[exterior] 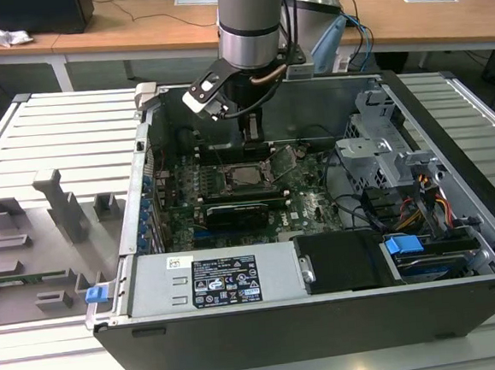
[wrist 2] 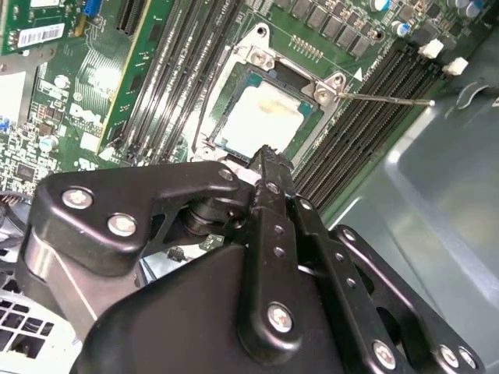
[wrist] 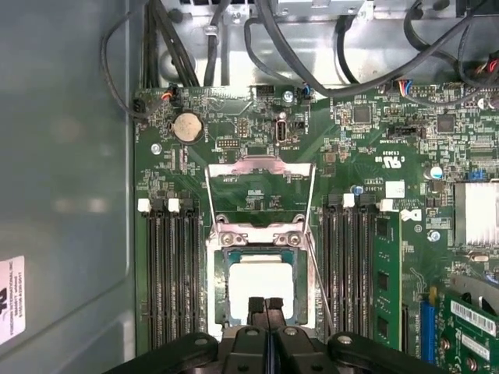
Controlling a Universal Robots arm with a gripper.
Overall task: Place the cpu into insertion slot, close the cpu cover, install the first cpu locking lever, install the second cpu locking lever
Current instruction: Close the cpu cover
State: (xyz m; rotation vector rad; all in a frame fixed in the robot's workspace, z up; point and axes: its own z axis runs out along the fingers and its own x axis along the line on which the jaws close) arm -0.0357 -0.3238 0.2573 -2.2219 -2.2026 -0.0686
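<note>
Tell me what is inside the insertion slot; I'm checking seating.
The cpu lies inside the insertion slot, with the cpu cover open. The gripper hides part of one edge; anything beneath the cpu is covered.

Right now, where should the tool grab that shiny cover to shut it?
Probably the free edge of the cpu cover, coming from above: it stands flipped open, hinged beside the cpu, and that thin bar is farthest from the hinge.

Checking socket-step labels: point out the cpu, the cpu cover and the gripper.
cpu (wrist: pixel 261 282): first wrist view, middle of its pale metal top.
cpu cover (wrist: pixel 261 167): first wrist view, bar opposite the hinge.
gripper (wrist: pixel 265 302): first wrist view, midway between its fingertips.
</note>
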